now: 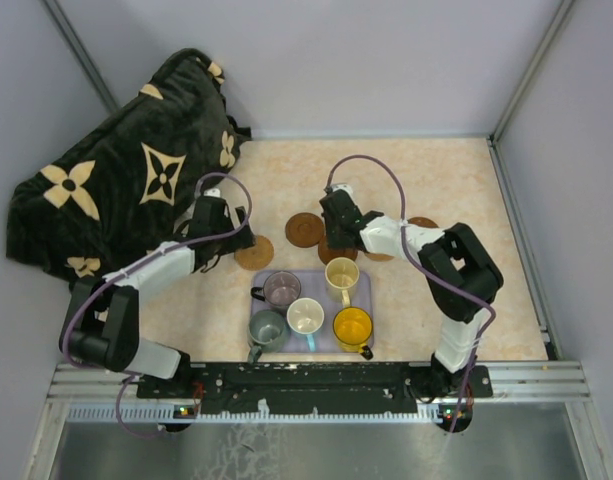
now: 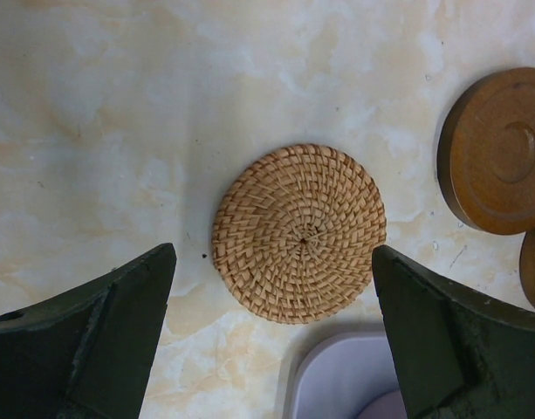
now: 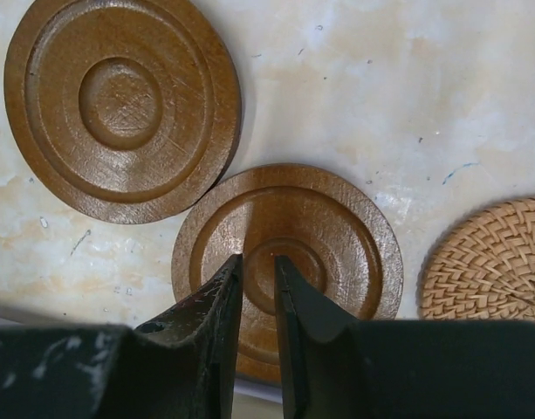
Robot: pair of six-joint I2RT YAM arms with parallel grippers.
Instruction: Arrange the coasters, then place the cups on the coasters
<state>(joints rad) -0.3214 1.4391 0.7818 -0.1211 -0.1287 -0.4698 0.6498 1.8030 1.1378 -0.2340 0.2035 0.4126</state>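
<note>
Left gripper [image 2: 273, 262] spread wide over woven coaster [image 2: 298, 233] on worktop [image 1: 436, 180], right gripper [image 3: 257, 262] pressed nearly together above brown coaster [image 3: 337, 236], five cups [image 1: 306, 316] on tray [image 1: 311, 282].

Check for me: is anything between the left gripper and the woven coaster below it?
Nothing visible. The left gripper is open over the woven coaster, one finger to each side. The wooden coaster lies apart from it, and the tray corner sits close by but not over it.
</note>
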